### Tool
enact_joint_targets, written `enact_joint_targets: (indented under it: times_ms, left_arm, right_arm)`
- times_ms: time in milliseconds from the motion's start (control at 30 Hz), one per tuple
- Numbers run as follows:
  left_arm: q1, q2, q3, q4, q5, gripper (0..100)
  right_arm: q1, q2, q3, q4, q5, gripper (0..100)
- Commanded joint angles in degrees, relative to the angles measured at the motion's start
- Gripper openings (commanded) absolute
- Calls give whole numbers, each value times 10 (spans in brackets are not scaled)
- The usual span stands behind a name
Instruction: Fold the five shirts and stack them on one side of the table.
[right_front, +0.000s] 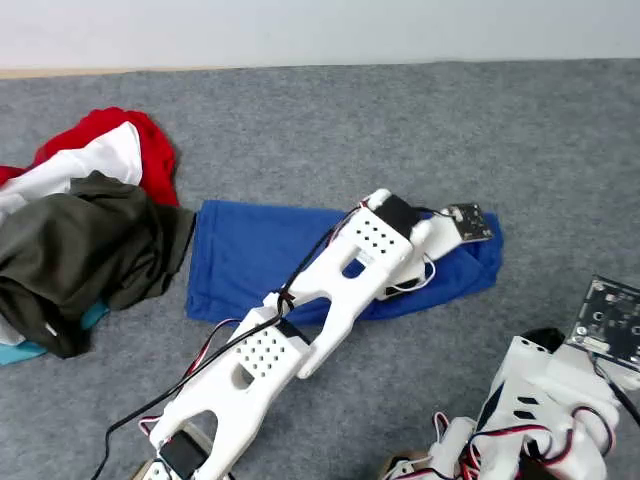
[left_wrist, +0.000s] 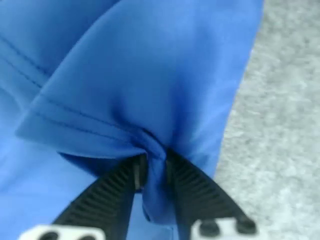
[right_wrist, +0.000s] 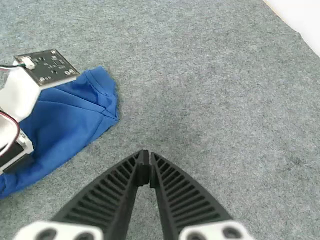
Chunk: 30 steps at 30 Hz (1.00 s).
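Closest to my lens, the left gripper (left_wrist: 152, 172) has its ribbed fingers (left_wrist: 195, 190) clamped on a bunched hem of the blue shirt (left_wrist: 150, 75), with cloth draping away ahead of the tips. From above, the shirt lies flat on the grey table (right_front: 420, 130), and the unfolded pile (right_front: 80, 235) sits right beside its left end. The right gripper (right_wrist: 145, 169) is pressed together on nothing, hovering over bare mat with the shirt's corner ahead and to one side. I'd lift just enough to clear the fabric, carry the hem squarely across, and let go only once the edges line up. A pinch this thin could slip.
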Motion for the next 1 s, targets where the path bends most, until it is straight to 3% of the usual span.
enact_joint_targets:
  times_ms: [0,533,967]
  left_arm:
    - [1,-44,5,17,1,79]
    - [-73,-84,9,18,2,80]
    - [-33,-89,5,18,30,81]
  right_arm:
    - [8,0,-6,1,-4,9]
    - [8,3,-6,-1,-5,9]
    - [8,3,-6,-1,-5,9]
